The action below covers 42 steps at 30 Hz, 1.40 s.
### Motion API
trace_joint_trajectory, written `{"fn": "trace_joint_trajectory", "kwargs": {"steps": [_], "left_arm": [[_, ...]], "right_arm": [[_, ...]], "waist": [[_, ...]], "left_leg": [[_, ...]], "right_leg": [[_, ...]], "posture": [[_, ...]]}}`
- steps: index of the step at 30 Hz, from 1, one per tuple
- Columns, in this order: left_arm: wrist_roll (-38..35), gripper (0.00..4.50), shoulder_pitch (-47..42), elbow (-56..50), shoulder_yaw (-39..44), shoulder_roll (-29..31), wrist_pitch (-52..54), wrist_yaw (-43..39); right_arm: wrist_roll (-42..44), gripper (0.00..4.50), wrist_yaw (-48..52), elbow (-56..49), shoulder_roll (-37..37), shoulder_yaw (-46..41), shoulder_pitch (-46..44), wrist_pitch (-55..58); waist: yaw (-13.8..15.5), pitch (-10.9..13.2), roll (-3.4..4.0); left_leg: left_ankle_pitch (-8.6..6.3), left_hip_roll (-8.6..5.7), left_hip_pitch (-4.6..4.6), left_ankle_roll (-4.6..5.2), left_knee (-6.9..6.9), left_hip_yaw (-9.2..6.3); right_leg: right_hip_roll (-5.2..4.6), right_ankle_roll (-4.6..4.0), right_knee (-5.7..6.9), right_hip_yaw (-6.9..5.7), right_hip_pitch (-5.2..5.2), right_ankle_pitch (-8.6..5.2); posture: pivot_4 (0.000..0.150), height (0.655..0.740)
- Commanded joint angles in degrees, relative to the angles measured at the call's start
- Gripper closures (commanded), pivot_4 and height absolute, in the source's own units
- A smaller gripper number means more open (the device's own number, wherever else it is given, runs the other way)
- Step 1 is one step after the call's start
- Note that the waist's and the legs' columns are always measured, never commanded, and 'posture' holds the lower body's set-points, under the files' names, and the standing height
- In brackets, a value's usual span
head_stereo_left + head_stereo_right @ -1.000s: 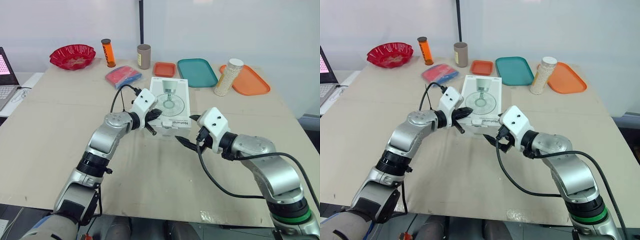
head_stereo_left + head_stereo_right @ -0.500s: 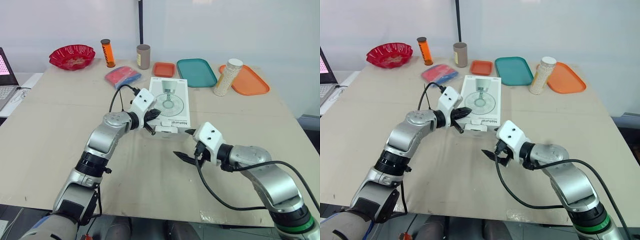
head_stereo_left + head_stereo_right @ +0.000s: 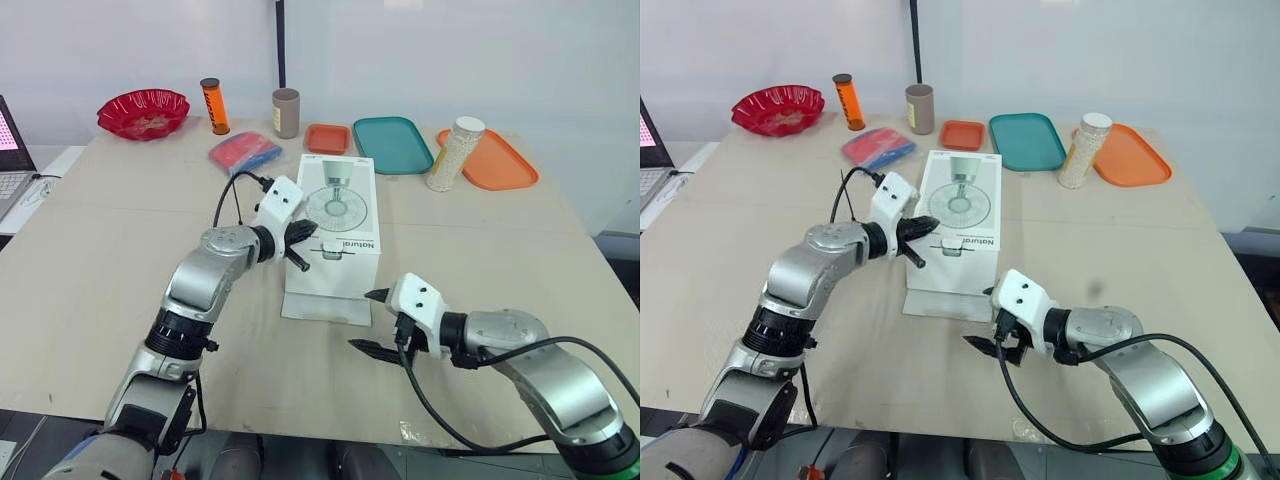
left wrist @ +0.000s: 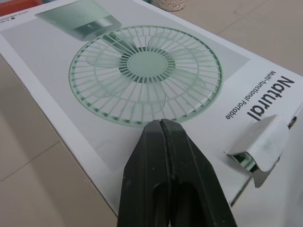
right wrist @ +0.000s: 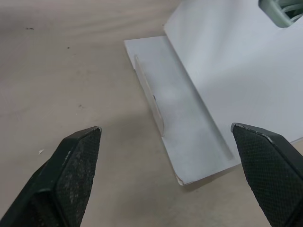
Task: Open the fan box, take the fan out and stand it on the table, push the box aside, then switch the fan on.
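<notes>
The white cardboard fan box (image 3: 330,278), printed with a green fan, stands in the centre of the frame on the beige wooden counter (image 3: 100,250). Its long front flap (image 3: 325,308) is folded down flat towards the bottom edge, and a small tuck tab (image 4: 260,142) sticks up from the top. The left pincer (image 3: 305,231) is clenched with nothing between its fingers, its tips at the box top's left edge. The right pincer (image 3: 370,322), lower right of centre, is spread wide and holds nothing, just beside the flap's corner.
</notes>
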Motion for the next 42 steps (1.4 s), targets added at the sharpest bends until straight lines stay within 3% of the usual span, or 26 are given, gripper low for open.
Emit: {"fn": "trace_joint_trajectory", "kwargs": {"steps": [1, 7, 14, 27, 42], "left_arm": [[-0.61, 4.48, 0.61, -3.04, 1.35, 0.85, 0.58, 0.69], [-0.65, 4.48, 1.34, -2.55, 0.8, 1.14, 0.29, 0.89], [-0.79, 4.48, 0.31, -1.51, 0.08, 0.63, -0.16, 1.03], [-1.01, 4.48, 0.75, -1.87, 0.76, -0.61, 0.3, 2.94], [-5.58, 4.48, -2.55, -7.83, 15.87, 0.31, -5.32, 9.87]], "right_arm": [[3.39, 0.0, -2.14, -3.49, 1.01, -5.27, 0.14, 3.04], [3.13, 0.0, -6.49, -3.26, 2.48, -6.55, 2.74, 5.43], [2.97, 0.0, -12.43, 4.67, 9.96, -4.68, -3.32, 8.19], [18.22, 0.0, -7.2, -3.38, 7.6, -11.27, -3.29, 18.11], [23.33, 0.0, -11.13, -2.72, 8.19, -14.58, -7.84, 16.7]], "waist": [[0.05, 0.0, 0.0], [0.14, 0.0, 0.0], [0.01, 0.0, 0.0], [0.18, 0.0, 0.0], [0.19, 0.02, -0.02]], "left_leg": [[0.0, -0.01, -0.01, 0.0, 0.0, 0.0], [0.0, -0.01, -0.02, 0.0, -0.01, 0.01], [0.01, 0.01, 0.02, -0.02, 0.0, 0.01], [0.0, -0.01, -0.07, 0.0, -0.02, 0.0], [-0.01, -0.02, -0.18, 0.01, -0.01, 0.0]], "right_leg": [[-0.01, 0.0, -0.01, 0.0, 0.0, 0.0], [-0.02, 0.0, -0.02, 0.01, 0.0, 0.0], [0.01, -0.02, 0.01, 0.01, 0.0, 0.01], [-0.01, 0.0, -0.04, 0.01, -0.02, 0.0], [-0.02, 0.01, -0.07, 0.01, -0.13, -0.01]], "posture": [[0.15, 0.74], [0.15, 0.74], [0.15, 0.74], [0.15, 0.74], [0.15, 0.74]]}}
